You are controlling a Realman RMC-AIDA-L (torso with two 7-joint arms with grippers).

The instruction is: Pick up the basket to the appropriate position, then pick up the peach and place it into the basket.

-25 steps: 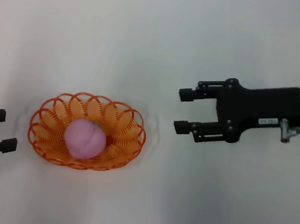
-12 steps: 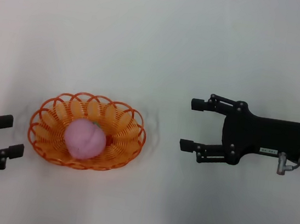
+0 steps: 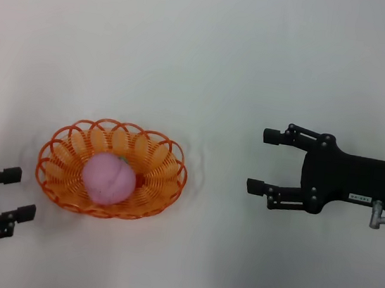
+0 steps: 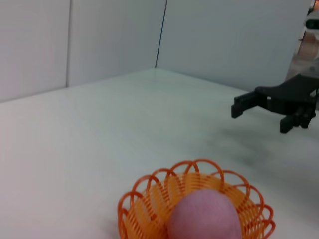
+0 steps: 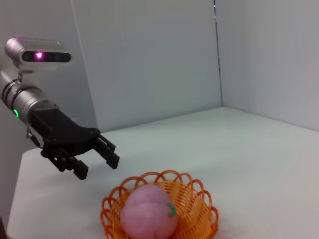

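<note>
1. Left gripper [image 3: 14, 195]: black, fingers spread, empty, just left of the basket.
2. Oval orange looped-wire basket [image 3: 165, 187] on the white table [image 3: 189, 58], scalloped rim; the round, soft pale pink peach [image 3: 108, 177] lies inside.
3. Right gripper [image 3: 263, 160]: black, fingers apart, empty, well right of the basket.

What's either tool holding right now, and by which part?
Nothing. The left tool and the right tool are both open and empty, standing apart from the basket on either side. The peach lies inside the basket.
</note>
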